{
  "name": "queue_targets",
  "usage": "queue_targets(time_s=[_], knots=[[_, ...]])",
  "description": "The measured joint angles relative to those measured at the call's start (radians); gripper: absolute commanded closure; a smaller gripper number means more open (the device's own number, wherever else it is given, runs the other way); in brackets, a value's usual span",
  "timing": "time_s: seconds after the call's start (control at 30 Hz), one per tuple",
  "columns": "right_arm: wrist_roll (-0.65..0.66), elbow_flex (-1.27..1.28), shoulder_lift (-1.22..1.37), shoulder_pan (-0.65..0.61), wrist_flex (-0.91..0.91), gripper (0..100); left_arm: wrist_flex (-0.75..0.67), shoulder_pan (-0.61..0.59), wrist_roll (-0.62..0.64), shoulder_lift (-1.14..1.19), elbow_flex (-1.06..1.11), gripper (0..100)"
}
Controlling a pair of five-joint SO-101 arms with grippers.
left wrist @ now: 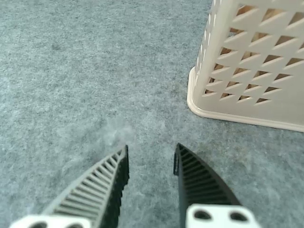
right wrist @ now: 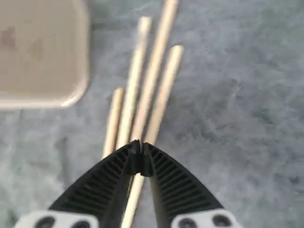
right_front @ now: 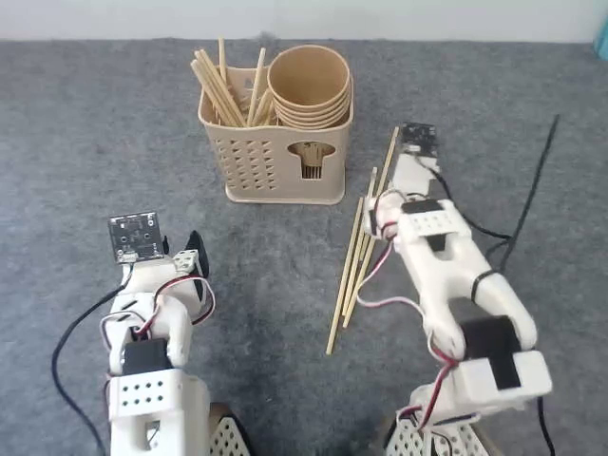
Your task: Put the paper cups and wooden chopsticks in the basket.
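High view: a grey fuzzy carpet (right_front: 114, 123) runs to a pale wall (right_front: 285, 17). A beige perforated plastic basket (right_front: 275, 166) holds stacked brown paper cups (right_front: 309, 81) and bundled wooden chopsticks (right_front: 226, 85). Loose pale wooden chopsticks (right_front: 348, 285) lie just beside it.

Left wrist view: the left gripper (left wrist: 151, 159) is spread over carpet near the basket's corner.

Right wrist view: the right gripper (right wrist: 140, 149), tips pressed together, sits over the loose sticks.
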Motion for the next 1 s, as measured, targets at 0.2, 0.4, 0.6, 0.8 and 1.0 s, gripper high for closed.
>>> queue_targets(time_s=[0.2,0.4,0.6,0.8,1.0], knots=[[-0.015,-0.037,0.055,0.020,0.000,88.4,0.000,0.000,0.000,0.000,0.000,85],[-0.015,-0.040,0.058,0.020,-0.017,88.4,0.000,0.000,0.000,0.000,0.000,85],[-0.018,-0.040,0.058,0.020,-0.066,88.3,0.000,0.000,0.000,0.000,0.000,85],[-0.018,-0.040,0.058,-0.005,-0.075,88.3,0.000,0.000,0.000,0.000,0.000,85],[-0.018,-0.051,0.133,-0.002,-0.100,88.3,0.000,0.000,0.000,0.000,0.000,85]])
